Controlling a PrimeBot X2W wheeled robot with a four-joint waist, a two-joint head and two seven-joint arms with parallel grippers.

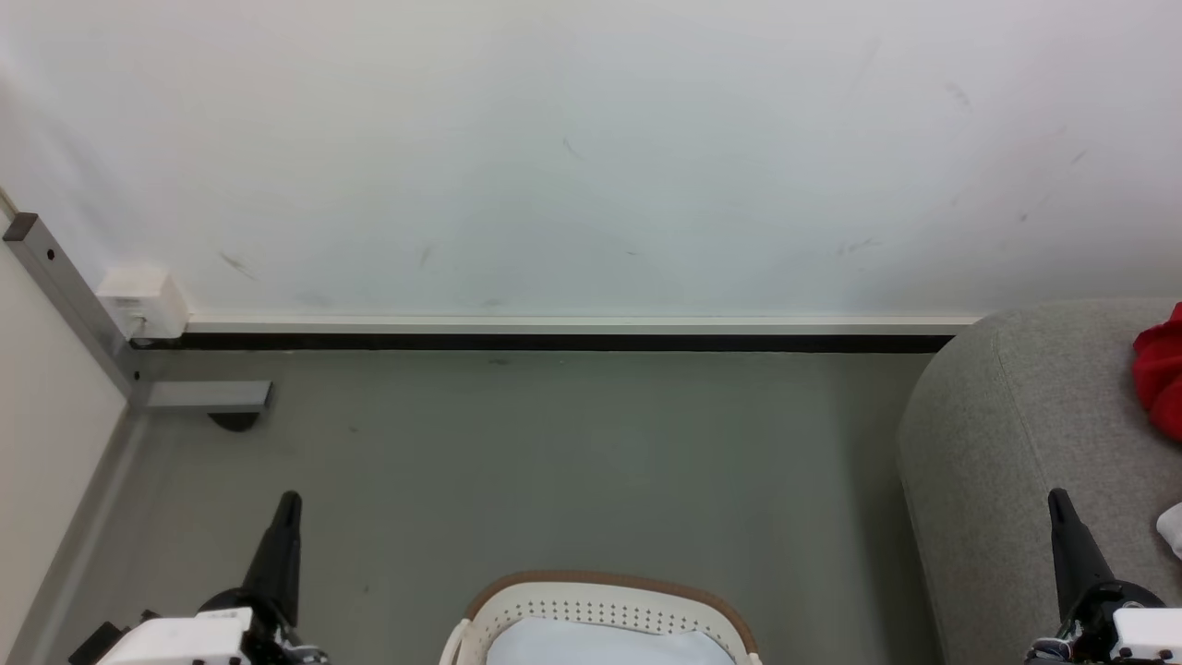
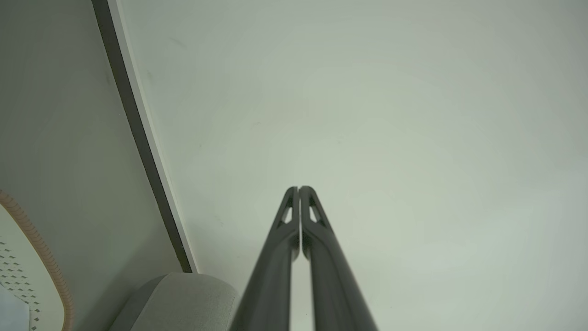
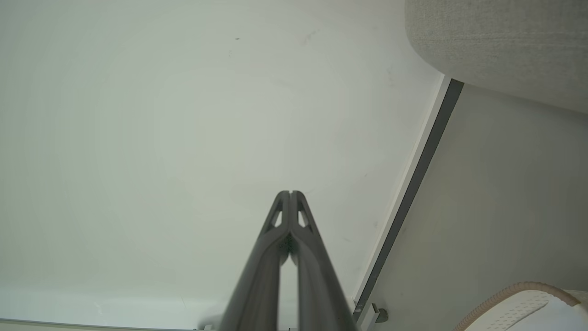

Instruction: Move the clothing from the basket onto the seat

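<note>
Resting on seat (image 1: pixel 1016 443), head view: red clothing (image 1: pixel 1162 369); wrist views: both jaws closed.

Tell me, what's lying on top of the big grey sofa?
A crumpled red garment lies on the seat, with a white scrap nearer the robot. Both run off the picture's edge, and anything under them is hidden.

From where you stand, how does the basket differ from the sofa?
The basket is cream with holes and a brown rim; the sofa is grey woven fabric. The basket sits ahead, close in; the sofa stands to the right, running back to the wall. Red clothing lies on the sofa; the basket's visible inside is pale. Both have rounded edges and stand on the floor.
</note>
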